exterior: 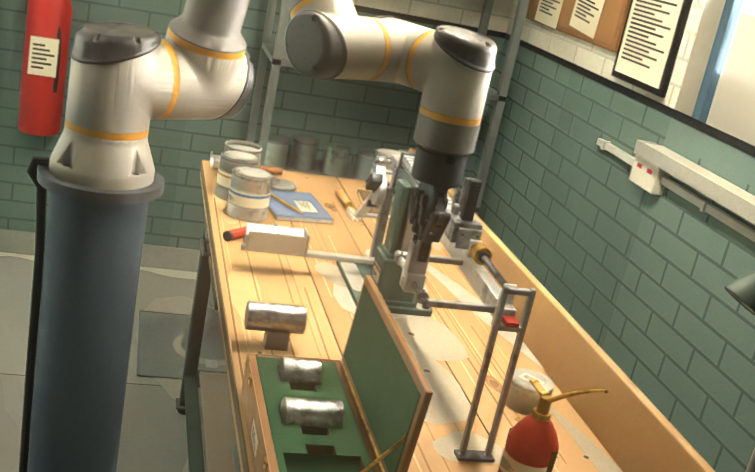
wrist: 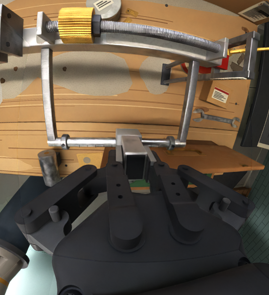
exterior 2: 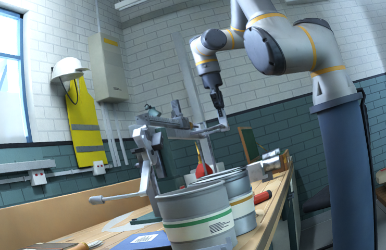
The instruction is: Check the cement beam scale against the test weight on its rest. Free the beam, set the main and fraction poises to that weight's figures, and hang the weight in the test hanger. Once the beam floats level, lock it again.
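The fraction poise (wrist: pixel 132 154), a small steel block with a dark face riding on the thin fraction bar (wrist: pixel 91 142), is partly hidden between my fingers. My gripper (wrist: pixel 134 170) is closed on this poise, above the bench beside the green scale pillar (exterior: pixel 398 246). Above the bar runs the threaded rod carrying a brass knurled nut (wrist: pixel 76 25). The main poise (exterior 2: pixel 176 109) sits upright on the notched beam. The test weight (exterior: pixel 276 317), a steel cylinder, lies on its rest near the bench's front edge. The test hanger cannot be made out.
An open green-lined case (exterior: pixel 321 405) at the bench's near end holds two more steel cylinders, its lid standing up. A tall steel frame (exterior: pixel 494 364) stands by the beam tip, a red squeeze bottle (exterior: pixel 531 437) beside it. Tins (exterior 2: pixel 199 213) crowd the far end, and a wrench (wrist: pixel 215 119) lies flat.
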